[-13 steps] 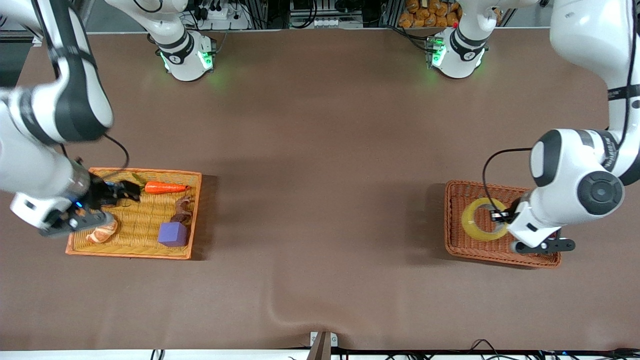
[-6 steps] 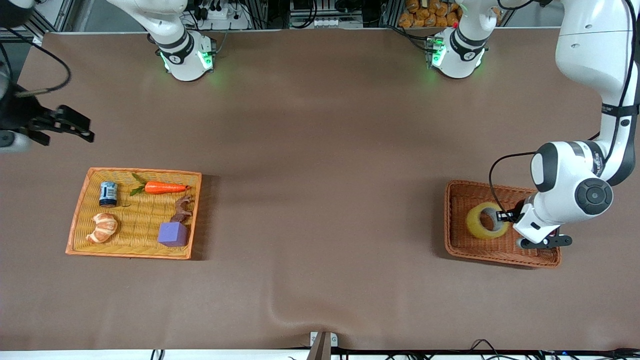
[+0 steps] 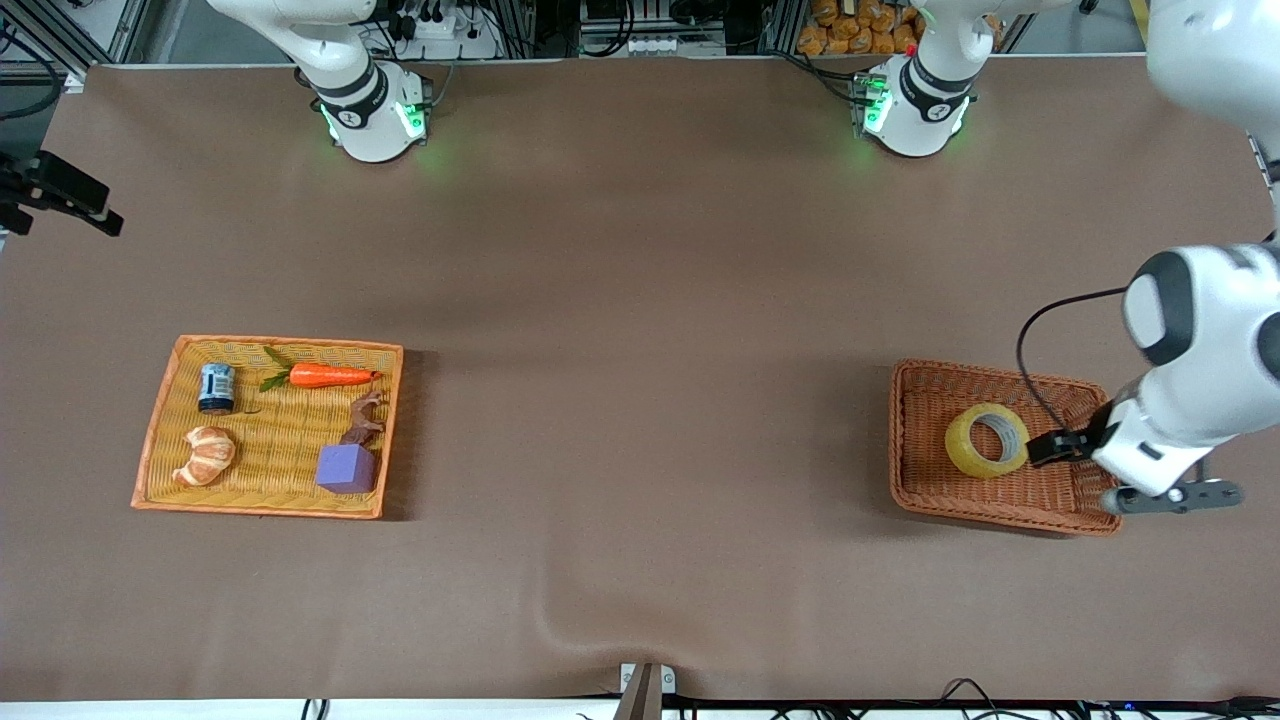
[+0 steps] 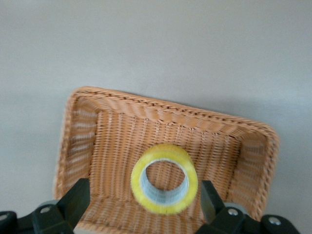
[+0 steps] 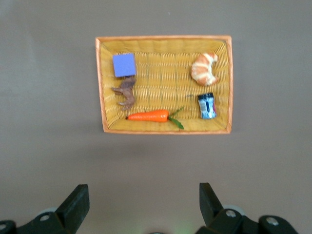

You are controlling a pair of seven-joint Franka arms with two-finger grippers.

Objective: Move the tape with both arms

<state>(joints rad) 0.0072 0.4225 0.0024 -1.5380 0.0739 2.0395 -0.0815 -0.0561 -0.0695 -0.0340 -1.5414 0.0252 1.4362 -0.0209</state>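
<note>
The tape (image 3: 986, 441) lies flat in the brown wicker basket (image 3: 925, 492) at the left arm's end of the tabletop (image 3: 640, 300), its hollow core showing. The left tool (image 3: 1052, 447) hangs over that basket just beside the tape, apart from it; the left wrist view shows its 2 fingers (image 4: 78, 201) spread wide, with the tape (image 4: 165, 185) between them and untouched.

The right tool (image 3: 62, 192) is up over the bare tabletop at the right arm's end, its fingers (image 5: 77, 204) also wide apart and holding nothing.

The orange tray (image 3: 388, 432) at the right arm's end carries a carrot (image 3: 330, 376), a small can (image 3: 216, 387), a croissant (image 3: 205, 455), a purple cube (image 3: 346, 468) and a brown toy animal (image 3: 364, 418).
</note>
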